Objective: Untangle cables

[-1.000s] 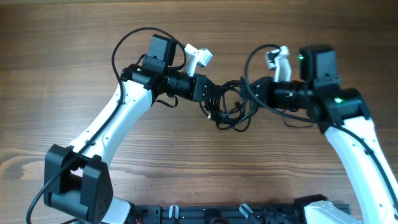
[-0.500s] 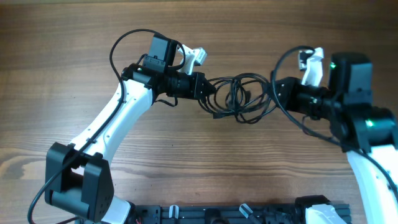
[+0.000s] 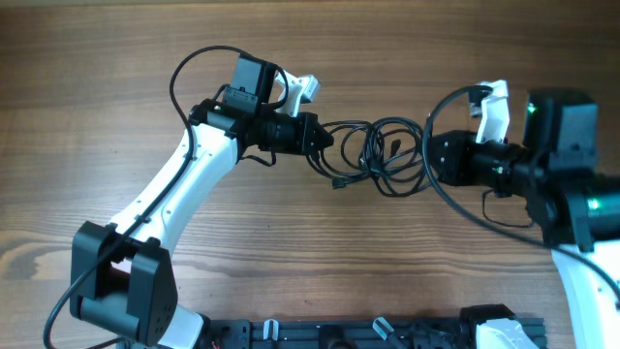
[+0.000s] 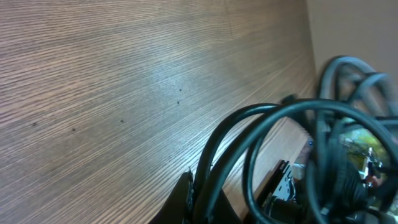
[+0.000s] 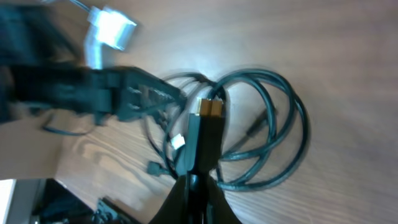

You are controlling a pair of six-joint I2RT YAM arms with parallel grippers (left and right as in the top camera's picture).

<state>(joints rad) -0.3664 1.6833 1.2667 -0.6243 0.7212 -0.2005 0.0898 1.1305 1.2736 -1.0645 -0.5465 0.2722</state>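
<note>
Nearest me, my left gripper (image 3: 327, 139) pinches the cables (image 3: 378, 155) at their 9 o'clock edge, and my right gripper (image 3: 427, 157) is empty, just off the 3 o'clock edge. The black loops between them look light, limp and slick. I'd grasp one outer strand near the plug (image 3: 336, 182). The wooden table (image 3: 291, 48) runs toward 12 o'clock.

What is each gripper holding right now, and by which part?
Only the left gripper holds the cables. The left gripper pinches loops at the bundle's left end; the right gripper is empty.
</note>
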